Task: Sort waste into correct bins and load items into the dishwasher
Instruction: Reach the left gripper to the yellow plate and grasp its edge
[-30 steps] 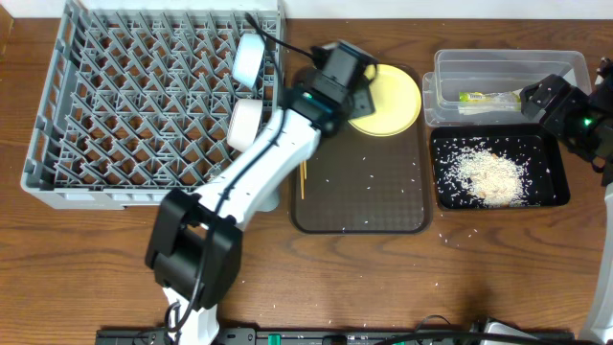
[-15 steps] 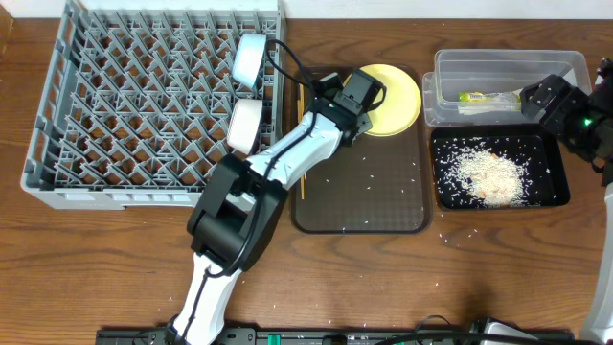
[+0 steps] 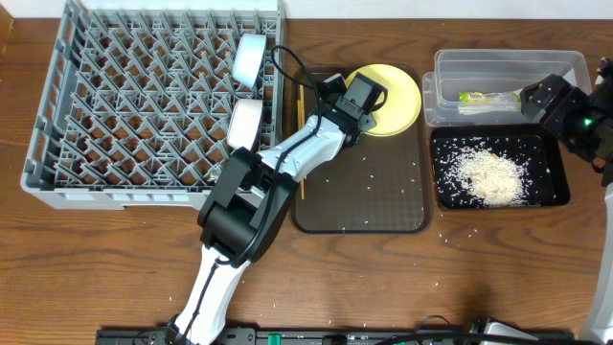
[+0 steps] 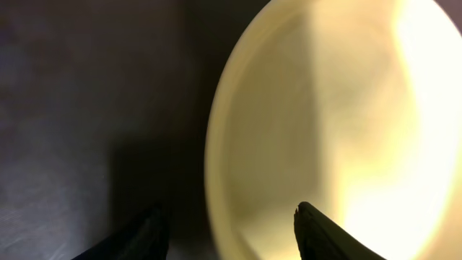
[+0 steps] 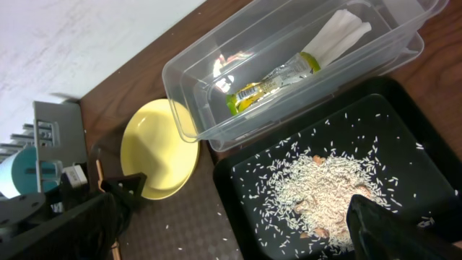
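A yellow plate (image 3: 397, 99) lies at the back of the dark serving tray (image 3: 364, 206); it also shows in the left wrist view (image 4: 339, 123) and the right wrist view (image 5: 155, 155). My left gripper (image 3: 356, 113) is open, its fingers (image 4: 231, 231) straddling the plate's left rim, one finger over the tray, one over the plate. My right gripper (image 5: 238, 231) is open and empty, hovering above the black bin (image 3: 551, 196) of rice and food scraps. Two cups (image 3: 247, 62) stand in the grey dish rack (image 3: 57, 134).
A clear plastic bin (image 3: 565, 65) holds a wrapper and white packaging (image 5: 289, 68). A chopstick (image 3: 303, 177) lies along the tray's left edge. Rice grains are scattered on the tray and the wooden table.
My left arm has lowered over the tray, bringing its gripper down to the yellow plate's rim. The right arm has not moved.
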`<state>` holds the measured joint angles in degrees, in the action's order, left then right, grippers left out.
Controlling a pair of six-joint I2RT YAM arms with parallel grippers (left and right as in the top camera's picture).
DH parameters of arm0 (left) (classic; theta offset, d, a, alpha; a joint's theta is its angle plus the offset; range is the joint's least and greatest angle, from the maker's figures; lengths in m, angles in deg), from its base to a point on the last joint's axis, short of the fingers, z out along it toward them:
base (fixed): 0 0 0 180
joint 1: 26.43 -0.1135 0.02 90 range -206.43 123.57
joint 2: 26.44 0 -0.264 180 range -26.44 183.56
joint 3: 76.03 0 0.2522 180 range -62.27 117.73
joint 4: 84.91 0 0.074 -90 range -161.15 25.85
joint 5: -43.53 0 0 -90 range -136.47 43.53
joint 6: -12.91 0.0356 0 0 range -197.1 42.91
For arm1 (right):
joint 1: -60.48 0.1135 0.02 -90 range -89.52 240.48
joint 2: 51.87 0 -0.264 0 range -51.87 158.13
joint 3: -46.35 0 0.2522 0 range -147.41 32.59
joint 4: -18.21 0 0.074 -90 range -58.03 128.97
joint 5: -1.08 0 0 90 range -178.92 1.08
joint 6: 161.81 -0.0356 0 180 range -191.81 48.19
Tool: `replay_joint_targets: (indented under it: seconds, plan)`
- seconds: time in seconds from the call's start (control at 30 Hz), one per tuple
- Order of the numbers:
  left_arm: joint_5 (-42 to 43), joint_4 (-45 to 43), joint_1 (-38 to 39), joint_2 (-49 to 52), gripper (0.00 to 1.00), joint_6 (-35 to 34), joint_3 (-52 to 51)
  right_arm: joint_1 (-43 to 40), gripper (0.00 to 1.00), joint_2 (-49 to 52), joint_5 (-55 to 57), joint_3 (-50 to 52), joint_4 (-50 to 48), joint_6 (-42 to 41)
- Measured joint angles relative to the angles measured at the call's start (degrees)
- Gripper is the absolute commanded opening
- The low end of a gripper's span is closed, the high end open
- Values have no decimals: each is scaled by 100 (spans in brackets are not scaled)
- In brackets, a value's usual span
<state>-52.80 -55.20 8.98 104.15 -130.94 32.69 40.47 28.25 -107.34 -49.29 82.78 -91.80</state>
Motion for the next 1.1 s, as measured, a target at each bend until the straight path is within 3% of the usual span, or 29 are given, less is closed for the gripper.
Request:
replay_joint_targets:
  seconds: [0.27,0.37,1.1]
  plan:
    - [192,-13,-7,31,56,4,35,0,99,0,0,0,-2,0]
    - [221,131,-4,31,47,13,72,0,99,0,0,0,-2,0]
    - [238,44,-7,142,43,-15,151,0,99,0,0,0,0,0]
